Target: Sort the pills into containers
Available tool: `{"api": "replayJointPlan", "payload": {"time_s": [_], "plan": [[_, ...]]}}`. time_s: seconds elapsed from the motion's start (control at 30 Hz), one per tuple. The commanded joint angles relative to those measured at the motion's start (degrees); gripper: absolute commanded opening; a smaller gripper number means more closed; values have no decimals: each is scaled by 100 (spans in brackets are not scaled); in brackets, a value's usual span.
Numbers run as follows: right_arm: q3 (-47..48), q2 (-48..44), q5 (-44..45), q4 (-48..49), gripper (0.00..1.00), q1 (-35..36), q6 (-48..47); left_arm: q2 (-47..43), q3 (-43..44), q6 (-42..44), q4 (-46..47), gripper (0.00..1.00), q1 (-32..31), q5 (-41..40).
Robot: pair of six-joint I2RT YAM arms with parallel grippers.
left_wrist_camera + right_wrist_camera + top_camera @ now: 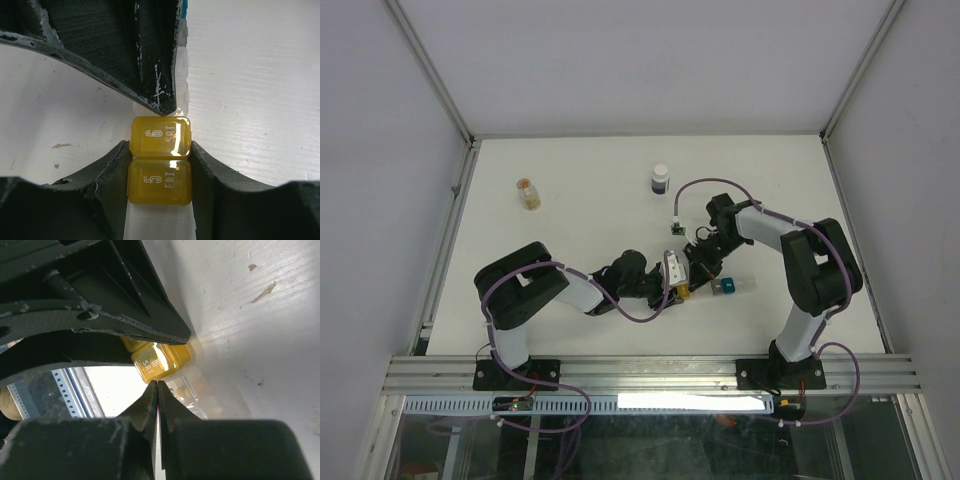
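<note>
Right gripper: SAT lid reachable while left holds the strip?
Likely yes. Left gripper clamps the containers from the sides, leaving the SAT lid bare on top; right gripper, shut, sits at its edge.

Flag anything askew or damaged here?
On the containers, the SAT lid looks slightly raised above the flat FRI lid, with tips of the right pincer at its edge. Otherwise only small table stains.

Looks like a robotics lab: white desk [580,205] boxed in by plain panels [370,150], metal rail [650,372] up front, cables [700,181] looping about.
</note>
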Motion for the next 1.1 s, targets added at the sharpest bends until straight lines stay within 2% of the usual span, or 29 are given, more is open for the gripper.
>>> {"api": "replayJointPlan", "payload": {"time_s": [0.0,0.1,0.13,0.23,0.3,0.43,0.57,0.7,0.8,1.0,1.07], "plan": [[-54,-121,742,345,2,25,-178,11,68,115,231,32,-39,225],[33,-581,-98,109,6,-71,-494,-43,69,119,190,35,-39,192],[40,-733,-276,52,10,-115,-582,-72,82,108,178,39,-39,182],[25,-1199,-725,-52,18,-329,-860,-161,130,1,167,65,-39,103],[-14,-1434,-913,-58,23,-482,-979,-234,164,-85,154,79,-39,36],[-77,-1831,-1259,-139,32,-776,-1191,-479,132,-177,240,91,-39,-68],[-162,-2266,-1479,-143,39,-944,-1352,-981,-79,-281,281,99,-39,-313],[-294,-2780,-1694,-36,43,-1051,-1508,-1571,-502,-666,410,99,15,-376],[-483,-3197,-1847,97,50,-1085,-1651,-2002,-768,-1006,422,99,48,-306],[-842,-3994,-2009,418,77,-1130,-1924,-3119,-1382,-1612,656,99,58,-249],[-958,-4324,-2030,608,84,-1140,-1925,-3611,-1569,-2005,621,99,62,-401]]}}
